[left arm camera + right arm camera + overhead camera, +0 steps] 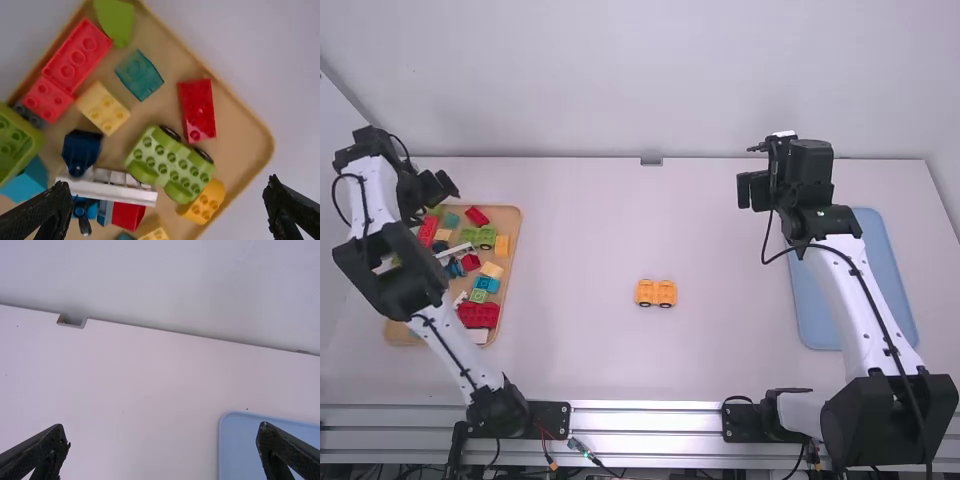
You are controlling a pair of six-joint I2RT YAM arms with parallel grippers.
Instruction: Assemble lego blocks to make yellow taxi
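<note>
Over the back of the wooden tray of blocks (pixel 510 225), my left gripper (pixel 438 200) stands open; in its wrist view the left gripper (pixel 167 210) has its fingers wide apart above the tray. The orange-yellow wheeled piece (pixel 656 293) stands alone mid-table. Inside the tray are a green wheeled base (pixel 170 162), an orange-yellow block (pixel 204 202), a pale yellow block (pixel 103 108) and a white bar-like piece (pixel 107 190). My right gripper (pixel 752 190) is at the back right, high near the blue tray; the right gripper (pixel 162 450) is open with nothing between its fingers.
A blue tray (pixel 815 300) lies on the right, partly under the right arm. Red blocks (pixel 77 55), a teal block (pixel 139 75) and a dark blue piece (pixel 81 150) share the wooden tray. A wall rises behind the table's back edge.
</note>
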